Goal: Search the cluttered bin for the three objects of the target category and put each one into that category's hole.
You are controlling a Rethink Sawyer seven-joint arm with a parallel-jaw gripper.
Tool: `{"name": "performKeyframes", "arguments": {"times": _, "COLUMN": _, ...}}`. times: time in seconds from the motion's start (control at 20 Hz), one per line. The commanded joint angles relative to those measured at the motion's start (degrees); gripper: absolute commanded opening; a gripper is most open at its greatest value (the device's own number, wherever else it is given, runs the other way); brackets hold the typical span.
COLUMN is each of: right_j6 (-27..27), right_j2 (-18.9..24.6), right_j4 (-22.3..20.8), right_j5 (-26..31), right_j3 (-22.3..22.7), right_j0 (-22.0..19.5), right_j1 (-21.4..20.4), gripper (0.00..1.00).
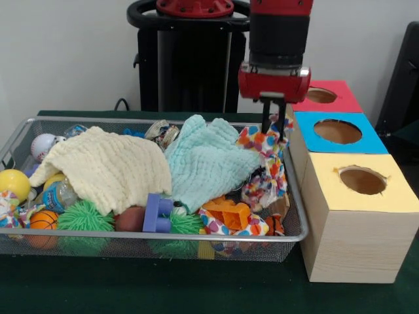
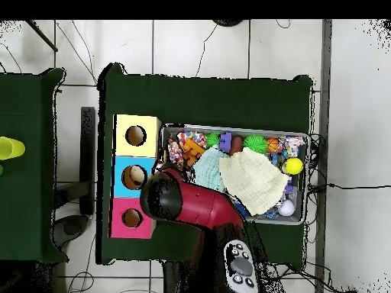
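Observation:
The wire mesh bin (image 1: pixel 293 196) is full of toys and cloths; it also shows in the overhead view (image 2: pixel 233 128). My gripper (image 1: pixel 274 124) hangs over the bin's right end, shut on a polka-dot cloth (image 1: pixel 262 145) whose top edge is pulled up between the fingers while the rest drapes down inside the bin wall. A second polka-dot cloth (image 1: pixel 226 226) lies at the bin's front right, under an orange toy. The third is not clearly seen. The yellow-topped hole (image 1: pixel 362 180) is in the nearest box right of the bin, and also shows in the overhead view (image 2: pixel 136 136). There the arm (image 2: pixel 191 202) hides the gripper.
A plain cream cloth (image 1: pixel 105 167) and a mint-green cloth (image 1: pixel 206 163) cover the bin's middle. Balls, green spiky toys and a purple block (image 1: pixel 157 212) lie along the front. The blue-topped hole (image 1: pixel 337 131) and the red-topped hole (image 1: pixel 321 95) sit behind the yellow one.

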Motion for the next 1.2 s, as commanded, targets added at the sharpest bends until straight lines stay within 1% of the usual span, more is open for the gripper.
{"name": "performKeyframes", "arguments": {"times": 0.05, "right_j6": 9.01, "right_j2": 0.72, "right_j4": 0.51, "right_j5": 8.91, "right_j3": 2.07, "right_j0": 1.96, "right_j1": -8.59, "gripper": 0.00}}
{"name": "performKeyframes", "arguments": {"times": 0.25, "right_j6": 11.07, "right_j2": -1.83, "right_j4": 0.47, "right_j5": 11.07, "right_j3": -0.03, "right_j0": 5.99, "right_j1": -10.79, "gripper": 0.00}}
{"name": "performKeyframes", "arguments": {"times": 0.45, "right_j6": 13.99, "right_j2": -4.33, "right_j4": 1.47, "right_j5": 13.11, "right_j3": -2.39, "right_j0": 9.94, "right_j1": -10.72, "gripper": 0.00}}
{"name": "performKeyframes", "arguments": {"times": 0.8, "right_j6": 16.62, "right_j2": -6.17, "right_j4": 4.33, "right_j5": 12.04, "right_j3": -4.29, "right_j0": 14.22, "right_j1": -7.52, "gripper": 0.00}}
{"name": "performKeyframes", "arguments": {"times": 1.05, "right_j6": 18.25, "right_j2": -6.83, "right_j4": 7.22, "right_j5": 9.59, "right_j3": -4.90, "right_j0": 17.09, "right_j1": -4.29, "gripper": 0.00}}
{"name": "performKeyframes", "arguments": {"times": 1.2, "right_j6": 18.68, "right_j2": -6.68, "right_j4": 9.00, "right_j5": 6.72, "right_j3": -4.79, "right_j0": 18.24, "right_j1": -2.44, "gripper": 0.00}}
